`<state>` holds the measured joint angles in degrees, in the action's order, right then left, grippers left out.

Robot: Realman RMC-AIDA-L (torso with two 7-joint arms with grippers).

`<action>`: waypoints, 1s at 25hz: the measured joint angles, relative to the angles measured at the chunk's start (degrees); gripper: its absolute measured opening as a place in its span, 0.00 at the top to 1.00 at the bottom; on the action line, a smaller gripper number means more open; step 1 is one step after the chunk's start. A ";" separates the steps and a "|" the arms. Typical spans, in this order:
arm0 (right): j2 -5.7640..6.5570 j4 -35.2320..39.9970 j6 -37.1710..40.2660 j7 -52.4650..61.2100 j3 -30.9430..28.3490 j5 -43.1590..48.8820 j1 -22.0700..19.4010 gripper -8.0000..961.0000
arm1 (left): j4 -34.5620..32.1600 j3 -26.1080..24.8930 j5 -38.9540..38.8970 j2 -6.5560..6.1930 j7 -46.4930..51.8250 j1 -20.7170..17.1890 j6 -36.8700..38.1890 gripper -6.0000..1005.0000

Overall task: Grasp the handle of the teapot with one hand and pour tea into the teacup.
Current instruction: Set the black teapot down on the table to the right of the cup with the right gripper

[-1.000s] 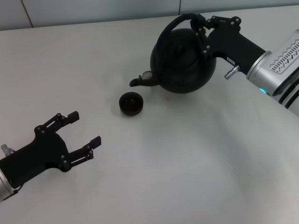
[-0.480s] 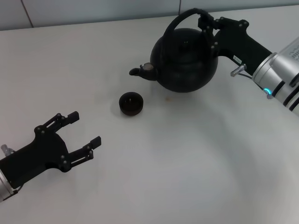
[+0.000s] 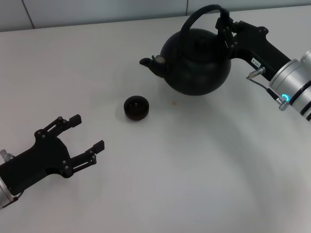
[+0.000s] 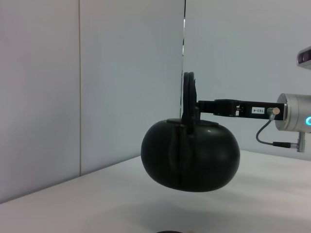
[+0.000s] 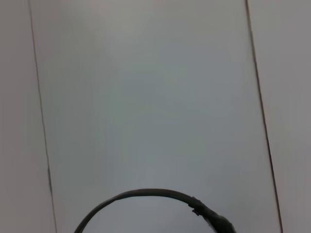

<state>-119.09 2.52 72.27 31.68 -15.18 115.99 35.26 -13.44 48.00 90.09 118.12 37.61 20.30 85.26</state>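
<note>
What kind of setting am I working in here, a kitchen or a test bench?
Likely a lab test bench: a bare white table, plain panelled walls, and only a teapot and teacup set out.

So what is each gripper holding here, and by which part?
The right gripper holds the teapot by its handle, clear of the table. The left gripper is open and holds nothing.

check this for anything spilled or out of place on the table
One small thing: a faint brownish spot marks the table between the teacup and the lifted teapot, possibly a drip. The right gripper holds the handle; the left gripper rests open, apart.
</note>
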 joint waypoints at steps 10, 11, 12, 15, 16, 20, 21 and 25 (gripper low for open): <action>-0.08 -0.17 0.51 0.17 -0.16 -0.13 -0.94 0.91 | 0.00 -0.02 0.00 0.00 0.00 0.09 0.08 0.14; -0.08 -0.02 0.51 0.12 -0.27 -0.28 -1.07 0.91 | 0.00 -0.02 0.00 0.00 0.00 0.09 0.11 0.14; -0.06 0.32 0.51 0.05 -0.60 -0.57 -1.44 0.91 | 0.00 -0.02 0.00 0.00 0.00 0.09 0.12 0.14; -0.03 0.61 0.51 0.04 -0.90 -0.61 -1.67 0.91 | 0.00 -0.02 0.00 0.00 0.00 0.09 0.14 0.14; 0.04 1.47 0.51 0.03 -1.45 -0.63 -2.12 0.91 | 0.00 -0.02 0.00 0.01 0.00 0.10 0.16 0.14; 0.06 2.57 0.49 0.01 -1.73 -0.67 -2.64 0.91 | 0.00 -0.02 0.00 0.00 0.00 0.08 0.17 0.14; 0.05 3.01 0.34 -0.03 -1.78 -0.68 -2.90 0.91 | 0.00 -0.02 0.00 0.00 0.00 0.05 0.18 0.14; 0.02 3.30 0.23 -0.44 -2.08 -0.68 -3.39 0.91 | 0.05 -0.02 0.00 0.01 0.00 0.09 0.23 0.14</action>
<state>-119.07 5.82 72.50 31.24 -17.26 115.31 31.87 -13.39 47.99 90.09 118.13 37.62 20.39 85.49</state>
